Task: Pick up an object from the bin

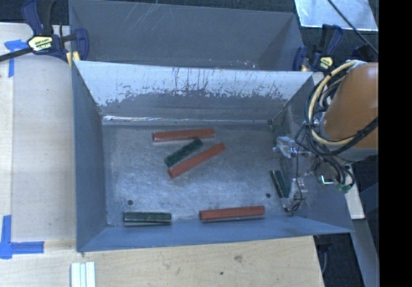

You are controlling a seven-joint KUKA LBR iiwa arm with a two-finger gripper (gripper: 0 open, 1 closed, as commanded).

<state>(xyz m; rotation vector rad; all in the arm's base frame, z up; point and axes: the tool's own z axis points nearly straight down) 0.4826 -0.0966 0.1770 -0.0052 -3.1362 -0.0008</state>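
Observation:
My gripper [296,189] hangs low at the bin's right wall, under the orange wrist cover. Just to its left a short dark green bar [279,183] lies on the floor, running along the wall and very close to the gripper. Whether the two touch is hard to make out. A long red-brown bar [232,213] lies along the front edge, to the gripper's lower left.
In the middle of the floor two red-brown bars [183,134] [196,160] lie with a dark green bar [183,150] between them, loosely crossed. Another dark green bar [147,217] rests in the front left corner. The arm and its cables crowd the right rim.

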